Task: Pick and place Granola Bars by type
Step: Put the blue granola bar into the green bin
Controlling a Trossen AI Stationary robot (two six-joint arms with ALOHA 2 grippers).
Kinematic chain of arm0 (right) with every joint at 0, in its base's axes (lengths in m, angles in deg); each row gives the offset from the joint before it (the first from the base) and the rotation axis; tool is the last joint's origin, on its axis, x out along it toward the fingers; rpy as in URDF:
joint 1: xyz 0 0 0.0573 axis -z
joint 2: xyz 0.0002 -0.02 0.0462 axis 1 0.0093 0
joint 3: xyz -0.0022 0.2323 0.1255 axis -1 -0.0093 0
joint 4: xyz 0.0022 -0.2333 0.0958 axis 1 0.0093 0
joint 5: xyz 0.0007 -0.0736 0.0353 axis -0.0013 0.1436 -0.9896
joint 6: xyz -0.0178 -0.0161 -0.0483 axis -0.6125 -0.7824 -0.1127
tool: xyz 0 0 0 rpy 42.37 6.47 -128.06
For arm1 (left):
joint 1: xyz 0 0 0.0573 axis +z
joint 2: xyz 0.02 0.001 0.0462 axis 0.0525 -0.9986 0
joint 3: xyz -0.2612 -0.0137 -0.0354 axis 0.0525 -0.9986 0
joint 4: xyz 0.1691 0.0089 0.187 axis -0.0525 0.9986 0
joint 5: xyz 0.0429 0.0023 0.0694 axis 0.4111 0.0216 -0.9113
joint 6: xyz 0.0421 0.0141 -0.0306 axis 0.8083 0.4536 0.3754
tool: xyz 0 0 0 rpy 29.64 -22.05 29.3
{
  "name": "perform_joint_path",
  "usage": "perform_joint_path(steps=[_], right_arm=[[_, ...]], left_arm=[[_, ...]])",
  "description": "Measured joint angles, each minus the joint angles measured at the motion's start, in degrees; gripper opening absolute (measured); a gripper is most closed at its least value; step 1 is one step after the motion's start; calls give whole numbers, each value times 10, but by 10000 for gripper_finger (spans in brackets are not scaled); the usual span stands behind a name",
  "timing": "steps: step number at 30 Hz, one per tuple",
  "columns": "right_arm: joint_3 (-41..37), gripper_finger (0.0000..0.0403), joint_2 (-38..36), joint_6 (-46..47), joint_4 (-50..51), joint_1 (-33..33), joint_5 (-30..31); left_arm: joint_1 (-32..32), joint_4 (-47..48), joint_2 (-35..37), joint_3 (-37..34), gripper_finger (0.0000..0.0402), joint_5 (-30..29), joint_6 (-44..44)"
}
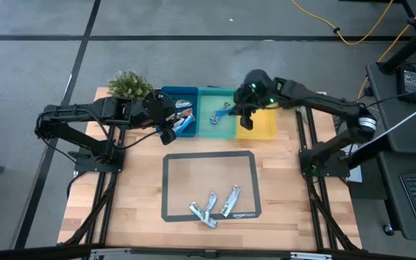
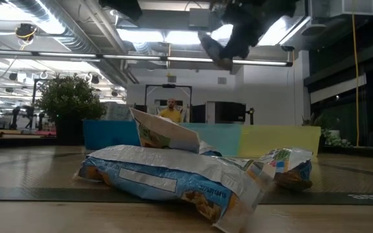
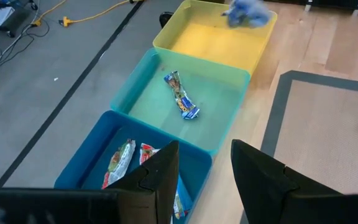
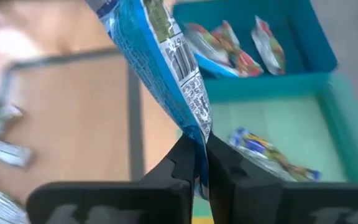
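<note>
Your mat (image 1: 209, 186) carries small white lettering along its near border, too small to read. The blue-and-white bar (image 4: 166, 68) in the right wrist view shows a barcode and fine print, also unreadable.

Your right end effector (image 4: 199, 163) is clenched on that crinkly foil bar, pinching its lower end, above the seam between the teal bin (image 1: 204, 124) and the yellow bin (image 1: 266, 124) at the bench's far edge.

Your left end effector (image 3: 204, 168) hangs with its fingers parted and nothing between them, over the near wall of the blue bin (image 1: 188, 92).

The blue bin holds red-and-green wrapped bars (image 3: 120, 163); the teal bin holds one twisted multicoloured bar (image 3: 181, 94). Three silver bars (image 1: 214, 206) lie on the mat near the bench's front edge, one propped on another. The bench top (image 1: 136, 195) is pale wood planks.
</note>
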Motion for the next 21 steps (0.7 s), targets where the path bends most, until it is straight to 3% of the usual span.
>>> perform_joint_path(steps=[11, 16, 21], right_arm=[[204, 28, 177, -98, 153, 92, 5], [260, 32, 227, -109, 159, 102, 29], [290, 33, 268, -177, 159, 102, 55]], left_arm=[[0, 0, 0, 0, 139, 0, -17], [0, 0, 0, 0, 139, 0, -17], [0, 0, 0, 0, 139, 0, -17]])
